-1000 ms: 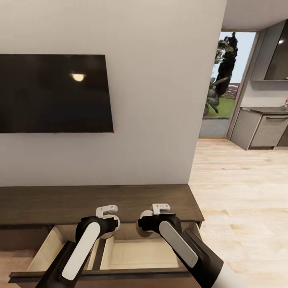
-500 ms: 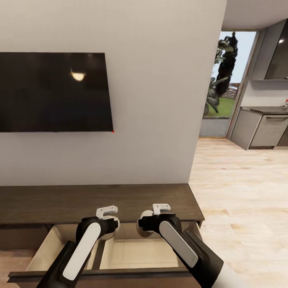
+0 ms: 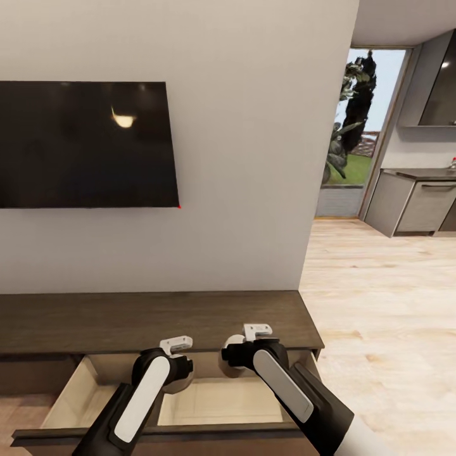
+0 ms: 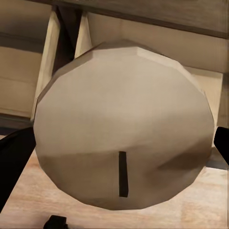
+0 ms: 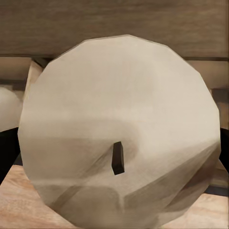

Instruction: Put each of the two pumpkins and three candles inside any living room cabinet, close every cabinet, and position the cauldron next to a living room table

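The cabinet (image 3: pixel 95 320) runs low along the wall, with a wide drawer (image 3: pixel 218 402) pulled out below me and its pale wood interior showing. My left gripper (image 3: pixel 182 375) hangs over the open drawer, shut on a beige candle (image 4: pixel 124 124) with a short black wick. My right gripper (image 3: pixel 229 363) is beside it at the cabinet's front edge, shut on a second candle (image 5: pixel 119 129). The left arm's candle (image 5: pixel 5 109) peeks in at the edge of the right wrist view. Pumpkins and cauldron are out of view.
A black TV (image 3: pixel 82 145) hangs on the wall above the cabinet. The drawer's dark front (image 3: pixel 158 435) is close to my body. To the right, wood floor (image 3: pixel 380 304) leads to grey kitchen cupboards (image 3: pixel 418 206) and a glass door (image 3: pixel 354 126).
My left gripper has come down and slightly right with its candle, closer to the open drawer. The right gripper has barely moved.
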Motion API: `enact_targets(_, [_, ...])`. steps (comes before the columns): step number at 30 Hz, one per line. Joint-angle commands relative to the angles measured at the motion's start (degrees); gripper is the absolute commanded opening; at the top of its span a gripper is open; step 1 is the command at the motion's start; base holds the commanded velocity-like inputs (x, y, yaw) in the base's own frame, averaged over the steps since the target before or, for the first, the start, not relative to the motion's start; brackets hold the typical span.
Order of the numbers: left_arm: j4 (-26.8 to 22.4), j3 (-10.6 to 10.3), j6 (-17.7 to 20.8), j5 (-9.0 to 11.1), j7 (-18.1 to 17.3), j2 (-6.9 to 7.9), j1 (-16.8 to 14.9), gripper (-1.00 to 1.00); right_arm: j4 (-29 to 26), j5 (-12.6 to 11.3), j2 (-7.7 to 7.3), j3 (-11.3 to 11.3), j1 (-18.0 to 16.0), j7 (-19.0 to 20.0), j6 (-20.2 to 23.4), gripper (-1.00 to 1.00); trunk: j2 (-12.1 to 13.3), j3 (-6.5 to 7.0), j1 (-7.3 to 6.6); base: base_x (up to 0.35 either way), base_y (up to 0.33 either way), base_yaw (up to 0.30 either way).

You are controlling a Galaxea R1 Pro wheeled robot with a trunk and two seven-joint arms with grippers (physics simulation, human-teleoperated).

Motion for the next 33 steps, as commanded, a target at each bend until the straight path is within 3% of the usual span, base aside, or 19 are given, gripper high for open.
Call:
enact_targets(1, [0.0, 0.0, -0.1, 0.5, 0.6, 0.0, -0.1, -1.0, 0.0, -0.5, 0.0, 0.1, -0.1, -0.6, 0.0, -1.0, -0.5, -0.24, 0.22, 0.0, 0.0, 0.0])
enact_targets(14, [5.8, -1.2, -5.3, 0.4, 0.0, -1.22, -0.4, -1.0, 2.0, -0.5, 0.08, 0.1, -0.1, -0.6, 0.0, -1.0, -5.7, -2.58, 3.08, 0.0, 0.0, 0.0])
enact_targets(18, [6.4, -2.6, -6.3, 0.4, -0.2, -1.25, -0.4, -1.0, 2.1, -0.5, 0.08, 0.2, -0.1, -0.6, -0.1, -1.0, -7.3, -3.3, 3.96, 0.0, 0.0, 0.0])
enact_targets(24, [7.5, -6.1, -11.4, 0.3, -0.6, -1.25, -0.4, -1.0, 3.7, -0.5, 0.12, 0.3, -0.1, -0.6, -0.3, -1.0, -9.7, -4.37, 5.27, 0.0, 0.0, 0.0])
enact_targets(33, [7.6, -6.6, -12.3, 0.3, -0.6, -1.17, -0.4, -1.0, 5.8, -0.4, 0.09, 0.5, -0.1, -0.6, -0.5, -1.0, -13.3, -5.99, 7.25, 0.0, 0.0, 0.0])
